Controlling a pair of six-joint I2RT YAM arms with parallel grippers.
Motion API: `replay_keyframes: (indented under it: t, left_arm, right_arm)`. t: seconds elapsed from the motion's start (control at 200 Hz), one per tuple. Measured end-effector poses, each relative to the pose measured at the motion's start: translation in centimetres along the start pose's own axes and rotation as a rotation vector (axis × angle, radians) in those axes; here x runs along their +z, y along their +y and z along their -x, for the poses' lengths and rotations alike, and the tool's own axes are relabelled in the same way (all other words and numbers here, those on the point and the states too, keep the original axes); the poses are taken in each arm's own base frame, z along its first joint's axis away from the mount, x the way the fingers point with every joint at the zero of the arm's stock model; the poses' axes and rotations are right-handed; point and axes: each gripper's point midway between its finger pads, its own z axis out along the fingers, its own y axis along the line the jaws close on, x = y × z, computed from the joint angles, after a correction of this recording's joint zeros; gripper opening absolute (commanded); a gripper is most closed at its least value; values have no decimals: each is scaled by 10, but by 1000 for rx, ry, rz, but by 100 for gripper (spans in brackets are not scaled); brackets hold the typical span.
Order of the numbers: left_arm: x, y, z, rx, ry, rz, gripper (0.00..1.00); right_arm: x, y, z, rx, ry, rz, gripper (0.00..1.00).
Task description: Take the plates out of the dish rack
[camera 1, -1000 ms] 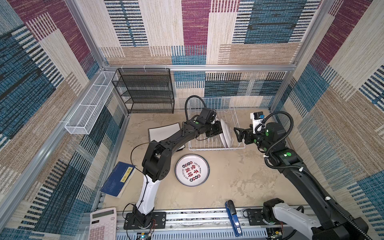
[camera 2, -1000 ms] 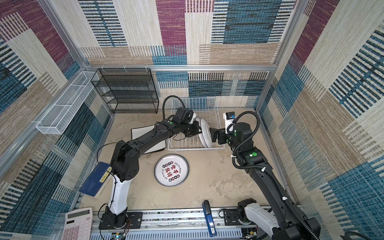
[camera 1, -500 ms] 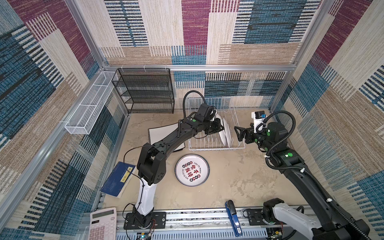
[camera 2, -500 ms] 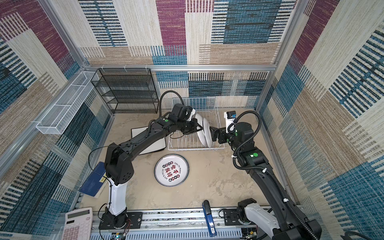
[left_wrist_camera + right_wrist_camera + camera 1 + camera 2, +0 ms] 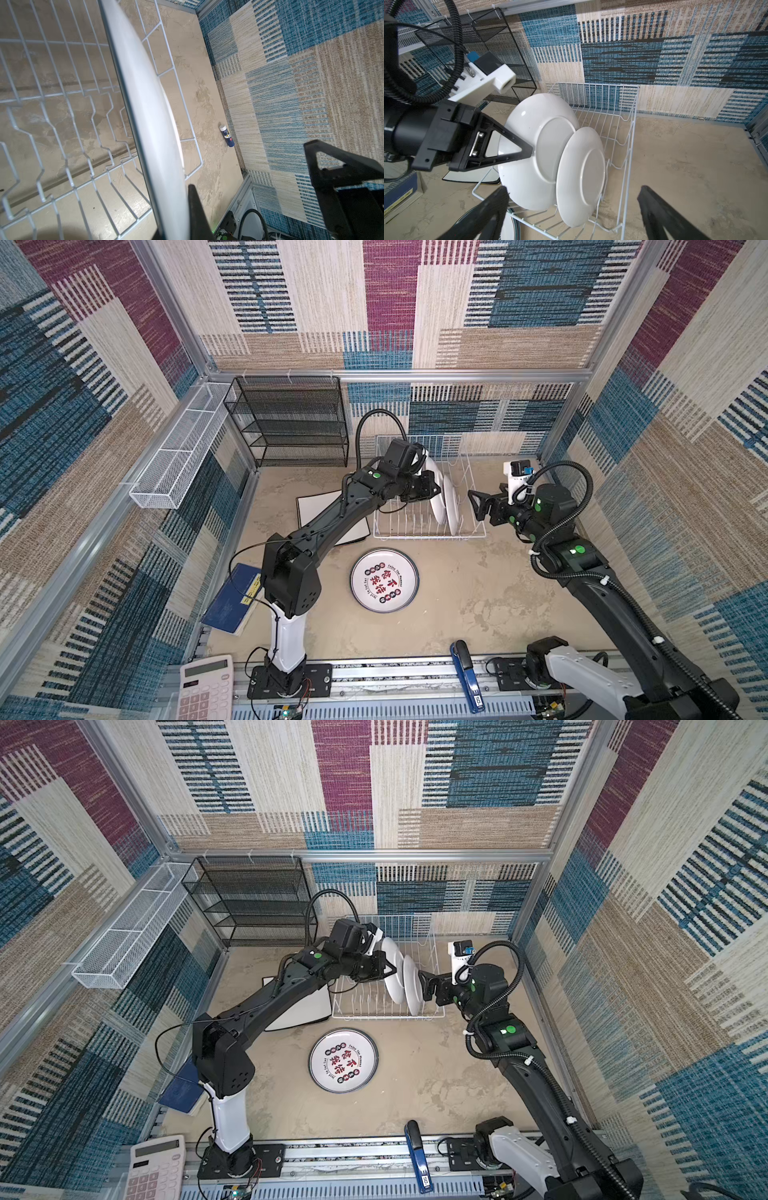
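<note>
Dish rack (image 5: 374, 1016) at the back of the table (image 5: 415, 1085). In its right end, a larger round plate (image 5: 392, 973) is being lifted just left of a smaller round plate (image 5: 413, 990). A third round plate (image 5: 343, 1060) lies flat before the rack, and a square plate (image 5: 307, 1011) lies to its left.

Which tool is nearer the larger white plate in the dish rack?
Left. The left tool is shut on the larger plate at its rim. The right tool is open at the end of the dish rack, with the smaller plate between.

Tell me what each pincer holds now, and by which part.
The left pincer is shut on the rim of the larger round plate, which is being lifted out of the dish rack. The right pincer is open and holds nothing.
</note>
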Motion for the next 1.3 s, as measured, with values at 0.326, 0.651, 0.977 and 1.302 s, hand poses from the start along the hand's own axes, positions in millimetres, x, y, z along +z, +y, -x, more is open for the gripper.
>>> replay_keyframes:
  t: [0.326, 0.651, 0.977, 1.302]
  left_arm:
    - [-26, -3, 8, 41, -44, 31, 0]
    - [-88, -17, 29, 159, -189, 74, 0]
    - [-153, 0, 20, 454, -387, 220, 0]
    - [-186, 26, 7, 802, -431, 430, 0]
  right_arm:
    - [3, 3, -1, 30, 6, 21, 99]
    - [13, 19, 26, 114, -32, 110, 99]
    - [20, 39, 48, 219, -44, 223, 99]
    - [42, 65, 73, 397, -24, 403, 99]
